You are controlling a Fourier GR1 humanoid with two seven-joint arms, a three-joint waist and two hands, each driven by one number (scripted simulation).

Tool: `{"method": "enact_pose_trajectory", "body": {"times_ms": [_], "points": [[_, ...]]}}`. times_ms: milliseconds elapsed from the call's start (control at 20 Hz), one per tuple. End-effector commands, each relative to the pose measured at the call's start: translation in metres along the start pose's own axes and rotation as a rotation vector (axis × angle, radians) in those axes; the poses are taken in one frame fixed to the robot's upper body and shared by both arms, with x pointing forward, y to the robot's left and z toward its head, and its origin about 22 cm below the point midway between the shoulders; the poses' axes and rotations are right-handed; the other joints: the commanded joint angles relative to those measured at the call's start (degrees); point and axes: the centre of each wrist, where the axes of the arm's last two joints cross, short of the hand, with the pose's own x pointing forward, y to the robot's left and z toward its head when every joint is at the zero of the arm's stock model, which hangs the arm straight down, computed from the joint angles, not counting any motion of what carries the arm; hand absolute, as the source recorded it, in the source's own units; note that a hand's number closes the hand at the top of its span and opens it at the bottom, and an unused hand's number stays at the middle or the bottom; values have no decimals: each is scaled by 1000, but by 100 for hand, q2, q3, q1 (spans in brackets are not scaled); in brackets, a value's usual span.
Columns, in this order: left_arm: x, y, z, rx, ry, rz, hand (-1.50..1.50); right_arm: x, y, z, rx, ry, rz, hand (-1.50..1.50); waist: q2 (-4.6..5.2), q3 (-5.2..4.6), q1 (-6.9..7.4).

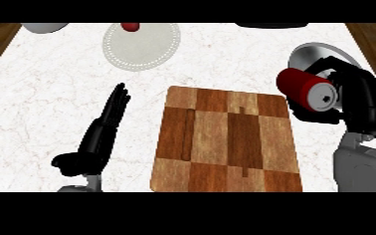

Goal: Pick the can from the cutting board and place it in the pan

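I have the can (307, 89) in my right hand (351, 97), fingers curled round its red body, with its silver end facing me. It is lifted clear of the cutting board (228, 139), just past the board's right-hand far corner, and tilted well over on its side. So the pick is done, I judge, and I am in the carrying step. The pan (317, 55) sits beyond the board's right edge, a grey round shape partly hidden behind the can and my hand; the can overlaps its near rim in this view, though I cannot tell how high above it the can hangs. My left hand (103, 129) rests left of the board, fingers straight and holding nothing. Next, I think, I need to carry the can a little further from the board until it is over the pan's middle, lower it, then uncurl the fingers. A white placemat (141, 47) lies beyond the board's far left corner, out of the way.
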Motion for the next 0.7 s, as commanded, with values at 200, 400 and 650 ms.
{"method": "enact_pose_trajectory", "body": {"times_ms": [200, 400, 650], "points": [[7, -2, -3, -25, -5, 7, 0, -81, -11, -51, -200, 19, 164, 150, 48, 7, 122], [1, -7, -1, -25, -4, 8, 0, -109, 1, -67, -293, 19, 155, 150, 40, 7, 109], [10, -9, -16, -26, -29, 2, 0, -133, -25, -104, -385, 56, 45, 150, 91, 18, 221]]}}
